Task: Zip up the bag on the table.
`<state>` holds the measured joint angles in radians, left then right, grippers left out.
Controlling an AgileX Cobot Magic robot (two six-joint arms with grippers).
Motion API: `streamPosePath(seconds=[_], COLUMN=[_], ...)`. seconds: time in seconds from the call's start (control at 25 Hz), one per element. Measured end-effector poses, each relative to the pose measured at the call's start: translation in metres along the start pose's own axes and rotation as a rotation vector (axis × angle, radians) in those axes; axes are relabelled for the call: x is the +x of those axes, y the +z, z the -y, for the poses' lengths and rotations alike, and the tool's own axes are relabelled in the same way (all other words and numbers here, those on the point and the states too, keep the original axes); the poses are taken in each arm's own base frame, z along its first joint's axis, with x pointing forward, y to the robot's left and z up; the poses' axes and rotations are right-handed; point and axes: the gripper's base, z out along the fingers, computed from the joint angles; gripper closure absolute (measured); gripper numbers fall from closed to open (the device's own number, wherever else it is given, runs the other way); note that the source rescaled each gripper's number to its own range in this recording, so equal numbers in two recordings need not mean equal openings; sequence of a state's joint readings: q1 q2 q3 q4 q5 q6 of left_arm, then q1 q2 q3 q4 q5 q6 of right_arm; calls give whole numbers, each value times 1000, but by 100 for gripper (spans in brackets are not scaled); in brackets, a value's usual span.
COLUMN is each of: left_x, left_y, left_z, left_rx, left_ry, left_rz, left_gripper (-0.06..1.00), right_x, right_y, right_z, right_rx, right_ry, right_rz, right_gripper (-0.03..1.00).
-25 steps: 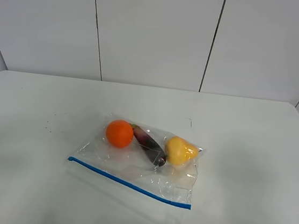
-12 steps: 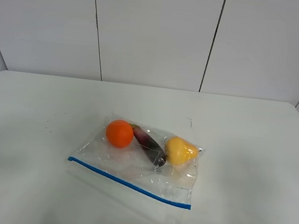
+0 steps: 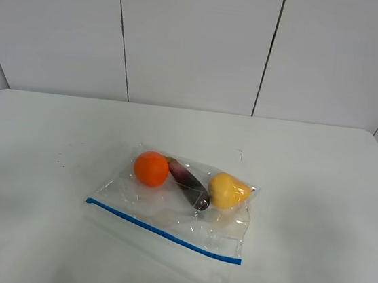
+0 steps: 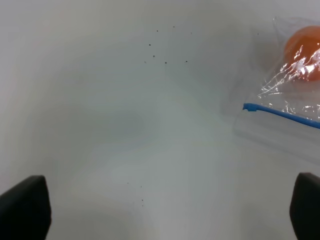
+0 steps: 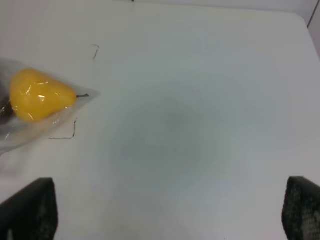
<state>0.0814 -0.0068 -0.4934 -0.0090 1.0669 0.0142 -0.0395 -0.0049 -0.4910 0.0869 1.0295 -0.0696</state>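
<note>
The clear crinkly bag point(image 3: 168, 207) lies flat in the middle of the white table point(image 3: 319, 197). Its blue zipper strip point(image 3: 163, 231) runs along the near edge. Inside are an orange fruit point(image 3: 151, 168), a dark purple fruit point(image 3: 188, 183) and a yellow fruit point(image 3: 228, 190). Neither gripper shows in the exterior view. The left gripper point(image 4: 162, 210) is open above bare table, with the strip's end point(image 4: 250, 107) and the orange fruit point(image 4: 302, 52) off to one side. The right gripper point(image 5: 165, 210) is open above bare table, with the yellow fruit point(image 5: 40, 95) to one side.
A few tiny dark specks point(image 4: 165, 62) mark the table near the bag's left end. Small pen marks point(image 5: 95, 48) lie on the table by the yellow fruit. A grey panelled wall point(image 3: 194, 39) stands behind the table's far edge.
</note>
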Motion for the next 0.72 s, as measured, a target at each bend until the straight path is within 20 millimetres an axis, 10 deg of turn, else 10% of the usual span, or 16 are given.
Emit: streamPosePath(seconds=[0.72], left_x=[0], left_y=[0], left_z=[0], left_rx=[0], left_ry=[0], left_rz=[0], left_gripper=[-6], right_x=[0], right_y=[0], right_z=[0], right_rx=[0], right_ry=[3], right_rz=[0], right_gripper=[-3])
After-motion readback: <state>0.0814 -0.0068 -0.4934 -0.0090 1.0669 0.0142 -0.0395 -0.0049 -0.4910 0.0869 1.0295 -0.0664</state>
